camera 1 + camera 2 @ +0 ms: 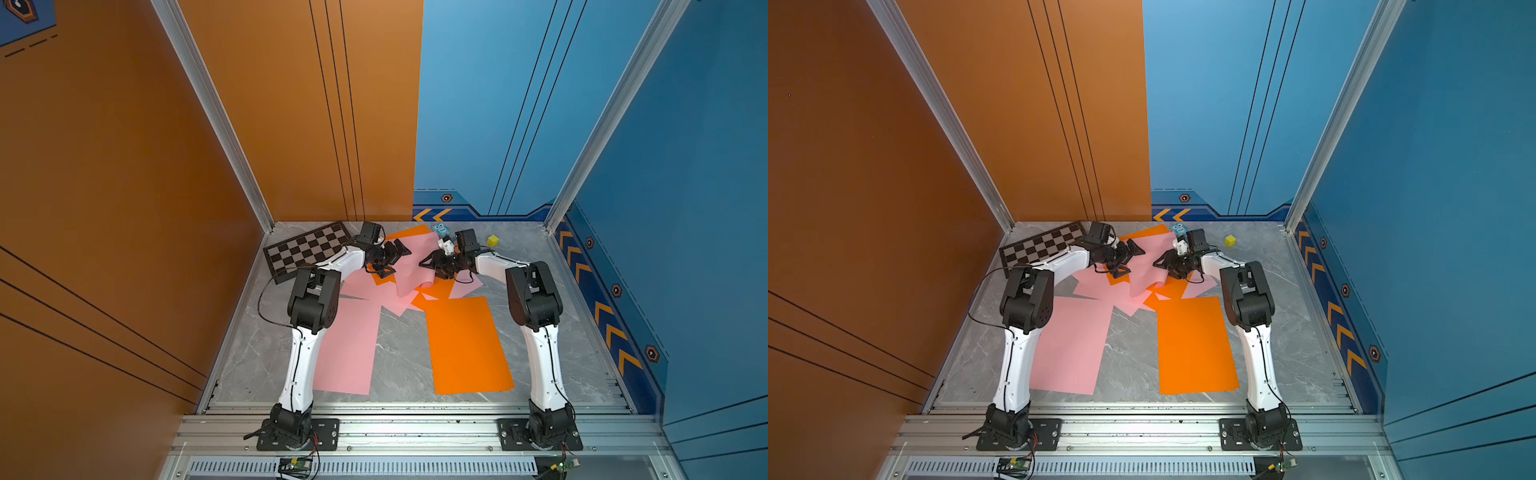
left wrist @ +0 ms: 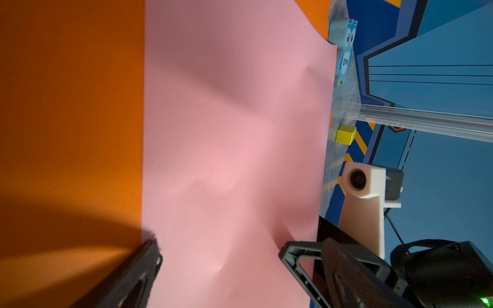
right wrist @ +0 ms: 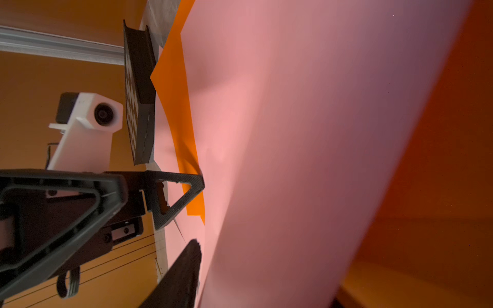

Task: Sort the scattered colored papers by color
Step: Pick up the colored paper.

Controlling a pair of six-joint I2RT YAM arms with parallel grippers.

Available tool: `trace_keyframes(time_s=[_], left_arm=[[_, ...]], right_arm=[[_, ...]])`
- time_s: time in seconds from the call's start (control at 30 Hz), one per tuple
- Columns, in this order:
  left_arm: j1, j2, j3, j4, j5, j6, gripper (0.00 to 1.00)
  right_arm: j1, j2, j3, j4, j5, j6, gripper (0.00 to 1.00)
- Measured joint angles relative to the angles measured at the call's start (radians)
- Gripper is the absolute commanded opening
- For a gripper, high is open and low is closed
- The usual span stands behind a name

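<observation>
Pink and orange colored papers lie overlapped mid-table. One pink sheet (image 1: 353, 353) lies flat at the front left and one orange sheet (image 1: 465, 345) at the front right. My left gripper (image 1: 401, 262) is open, its fingers spread over the topmost pink sheet (image 2: 234, 133), beside an orange sheet (image 2: 69, 106). My right gripper (image 1: 428, 270) faces it at that pink sheet's (image 1: 409, 270) other edge, which curls up. In the right wrist view one finger (image 3: 186, 266) shows against the bulging pink sheet (image 3: 293, 133). The sheet hides the other finger.
A black-and-grey checkered board (image 1: 307, 249) lies at the back left, close behind the left arm. A small yellow cube (image 1: 493, 240) and a blue owl figure (image 1: 440, 229) stand near the back wall. Walls close in the table on three sides.
</observation>
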Motion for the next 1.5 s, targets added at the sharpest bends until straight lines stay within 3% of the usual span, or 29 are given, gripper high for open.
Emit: trace_keyframes(time_s=[0.4, 0.7, 0.9, 1.5], left_arm=[[0.018, -0.015, 0.000, -0.026, 0.035, 0.023, 0.98], [0.024, -0.170, -0.096, 0.006, 0.043, 0.050, 0.98], [0.029, -0.249, -0.254, 0.183, 0.070, 0.014, 0.98], [0.035, -0.319, -0.580, 0.540, 0.094, -0.132, 0.98]], right_arm=[[-0.006, -0.076, -0.058, -0.002, 0.006, -0.001, 0.36], [-0.005, -0.215, -0.082, 0.008, 0.007, -0.041, 0.30], [-0.003, -0.262, -0.102, 0.014, 0.014, -0.056, 0.26], [0.016, -0.378, -0.172, 0.084, 0.014, -0.045, 0.21]])
